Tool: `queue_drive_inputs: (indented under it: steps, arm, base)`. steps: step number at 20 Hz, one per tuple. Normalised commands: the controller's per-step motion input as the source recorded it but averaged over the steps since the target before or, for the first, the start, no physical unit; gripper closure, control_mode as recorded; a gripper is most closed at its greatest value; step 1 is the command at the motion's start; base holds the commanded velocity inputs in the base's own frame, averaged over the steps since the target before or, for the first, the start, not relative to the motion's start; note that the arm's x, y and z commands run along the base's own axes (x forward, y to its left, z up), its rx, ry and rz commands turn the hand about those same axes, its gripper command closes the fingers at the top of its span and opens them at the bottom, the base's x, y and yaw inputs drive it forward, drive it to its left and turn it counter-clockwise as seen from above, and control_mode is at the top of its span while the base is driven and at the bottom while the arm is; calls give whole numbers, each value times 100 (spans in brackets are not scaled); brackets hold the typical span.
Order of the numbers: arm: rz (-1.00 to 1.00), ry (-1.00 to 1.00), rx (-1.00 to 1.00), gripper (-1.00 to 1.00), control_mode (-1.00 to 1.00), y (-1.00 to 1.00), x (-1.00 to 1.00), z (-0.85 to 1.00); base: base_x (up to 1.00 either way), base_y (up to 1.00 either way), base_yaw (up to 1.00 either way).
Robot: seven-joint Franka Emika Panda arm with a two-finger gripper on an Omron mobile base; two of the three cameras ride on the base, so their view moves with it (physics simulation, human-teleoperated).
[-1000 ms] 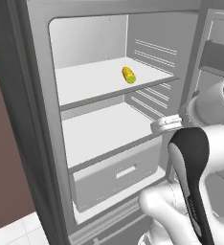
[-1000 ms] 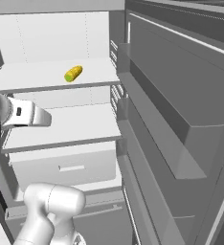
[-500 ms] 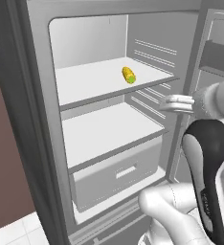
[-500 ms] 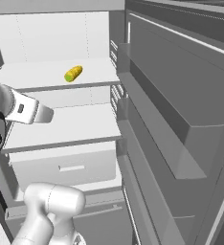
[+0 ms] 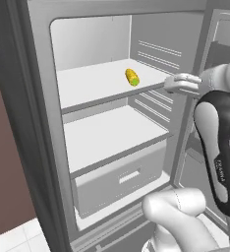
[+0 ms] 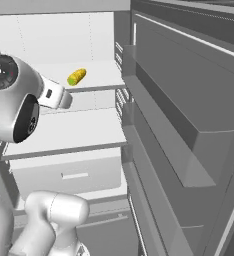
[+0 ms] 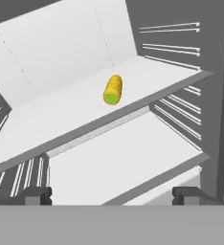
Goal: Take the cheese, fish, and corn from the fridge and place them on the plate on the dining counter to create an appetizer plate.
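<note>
The corn [image 7: 113, 90] lies upper centre on the fridge [image 5: 43, 147] shelf, the end effector [image 7: 112, 195] spread wide, empty.

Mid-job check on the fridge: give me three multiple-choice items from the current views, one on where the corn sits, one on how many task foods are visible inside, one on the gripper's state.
1. Where does the corn lie in the fridge?
A. on the upper shelf
B. on the lower shelf
C. in the bottom drawer

2. How many foods show inside the fridge?
A. three
B. two
C. one

3. How does the gripper stand?
A. shut on the corn
B. open and holding nothing
C. shut and holding nothing

Key: 1 A, the cob rests near the front edge of the upper shelf, with the lower shelf and the drawer beneath it. 2 C, the yellow cob is the one food seen on the shelves. 3 B, in the hand view the two fingertips stand wide apart with the corn well ahead of them.
</note>
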Motion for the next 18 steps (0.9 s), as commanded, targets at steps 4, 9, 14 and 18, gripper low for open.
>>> queue_drive_inputs:
  steps: [4,9,14,18]
  arm:
    - [3,10,-11,-100,-100,11,76,23]
    - [0,-2,-22,-100,-100,35,60,-3]
    - [0,0,-13,-100,-100,8,57,0]
    - [0,0,-4,-100,-100,0,53,-16]
  base:
    - [0,0,0]
    - [0,0,0]
    - [0,0,0]
    - [0,0,0]
